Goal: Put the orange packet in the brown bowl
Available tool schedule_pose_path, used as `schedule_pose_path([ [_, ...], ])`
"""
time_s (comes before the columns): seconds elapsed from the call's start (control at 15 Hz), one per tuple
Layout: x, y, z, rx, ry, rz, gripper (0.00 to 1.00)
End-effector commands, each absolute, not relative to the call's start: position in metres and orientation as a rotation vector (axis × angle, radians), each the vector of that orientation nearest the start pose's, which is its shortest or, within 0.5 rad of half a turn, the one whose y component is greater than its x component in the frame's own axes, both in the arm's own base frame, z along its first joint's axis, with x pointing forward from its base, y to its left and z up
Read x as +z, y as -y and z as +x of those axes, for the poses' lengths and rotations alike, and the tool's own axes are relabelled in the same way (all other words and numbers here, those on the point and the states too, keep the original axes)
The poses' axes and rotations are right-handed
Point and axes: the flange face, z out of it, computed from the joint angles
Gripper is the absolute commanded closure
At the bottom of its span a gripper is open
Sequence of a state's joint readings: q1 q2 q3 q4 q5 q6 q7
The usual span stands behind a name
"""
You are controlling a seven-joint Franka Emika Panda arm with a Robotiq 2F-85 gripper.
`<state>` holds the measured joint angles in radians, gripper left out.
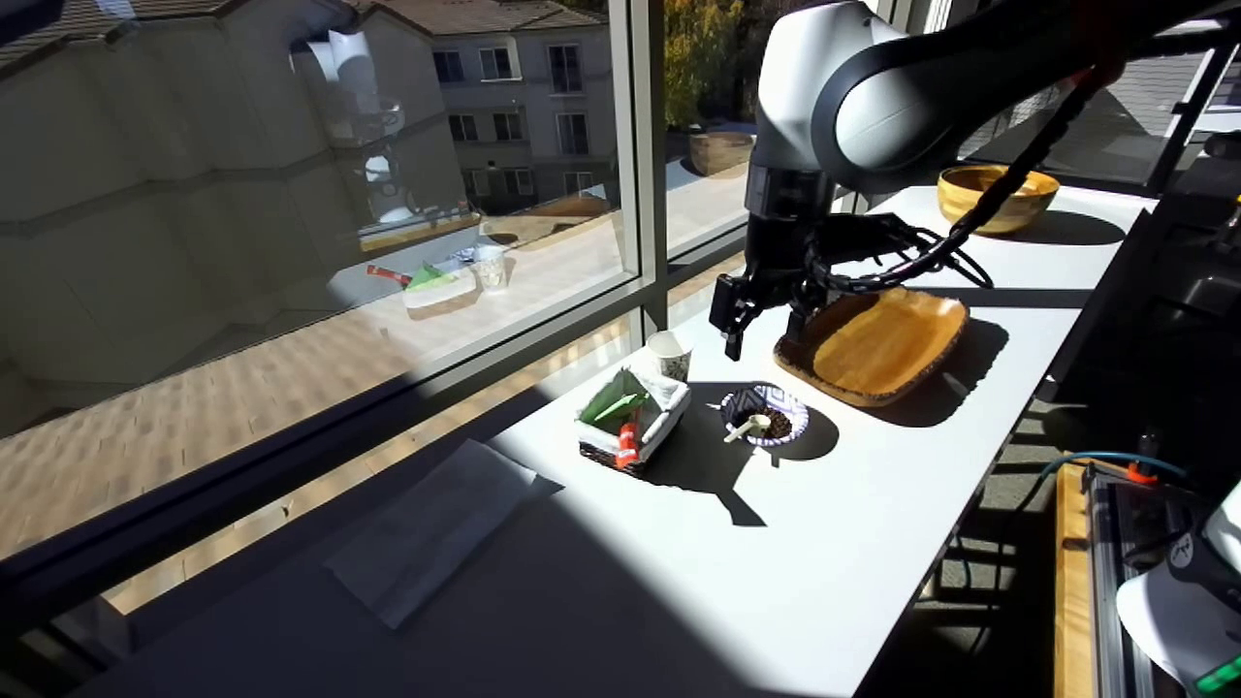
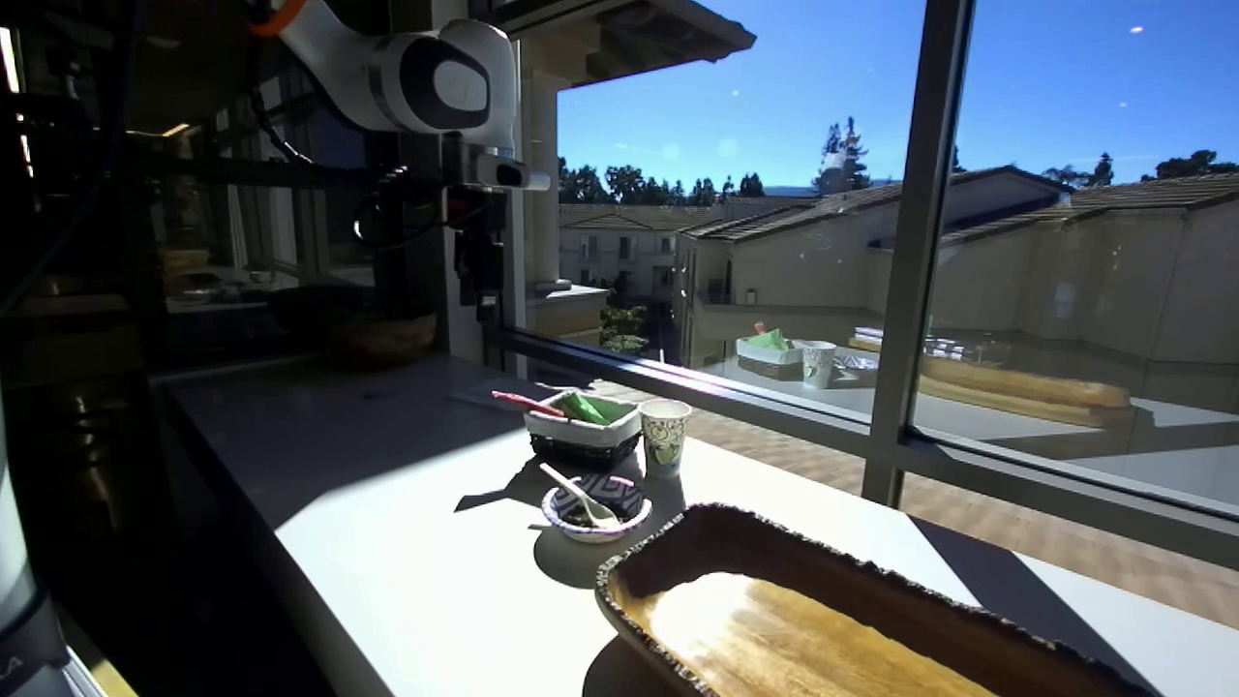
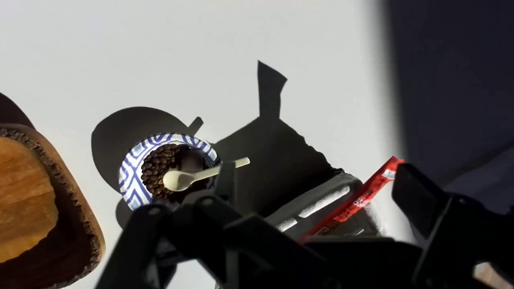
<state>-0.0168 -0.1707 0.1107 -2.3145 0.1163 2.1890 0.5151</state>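
The orange packet (image 1: 628, 446) is slim and reddish-orange. It leans over the rim of a small lined basket (image 1: 661, 433), one end sticking out. It also shows in an exterior view (image 2: 528, 403) and in the wrist view (image 3: 357, 200), where the gripper hides its lower end. The brown bowl (image 1: 892, 341) is wide, oblong and wooden, with nothing seen in it; it also shows in an exterior view (image 2: 774, 629) and partly in the wrist view (image 3: 24, 200). My gripper (image 1: 765, 337) is open and empty, raised above the table, its fingers wide apart in the wrist view (image 3: 315, 176).
A green packet (image 1: 613, 401) lies in the basket. A paper cup (image 2: 666, 438) stands beside it. A small patterned bowl (image 3: 134, 180) with coffee beans and a spoon (image 3: 180, 180) sits between basket and brown bowl. A round wooden bowl (image 1: 997, 199) stands farther off. Windows line the table.
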Motion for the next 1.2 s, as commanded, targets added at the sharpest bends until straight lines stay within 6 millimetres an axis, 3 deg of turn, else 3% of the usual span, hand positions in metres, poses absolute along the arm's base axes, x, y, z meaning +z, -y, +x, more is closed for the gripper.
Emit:
schedule_pose_path([
  [0.0, 0.397, -0.038, 0.539, 0.001, -0.926, -2.78, 0.0],
  [0.33, 0.373, -0.046, 0.606, 0.021, -1.079, -2.619, 0.0],
  [0.6, 0.34, -0.066, 0.642, 0.127, -1.149, -2.577, 0.0],
  [0.93, 0.28, -0.081, 0.658, 0.256, -1.241, -2.64, 0.0],
  [1.0, 0.296, -0.077, 0.647, 0.2, -1.2, -2.618, 0.0],
  [1.13, 0.279, -0.08, 0.652, 0.227, -1.216, -2.627, 0.0],
])
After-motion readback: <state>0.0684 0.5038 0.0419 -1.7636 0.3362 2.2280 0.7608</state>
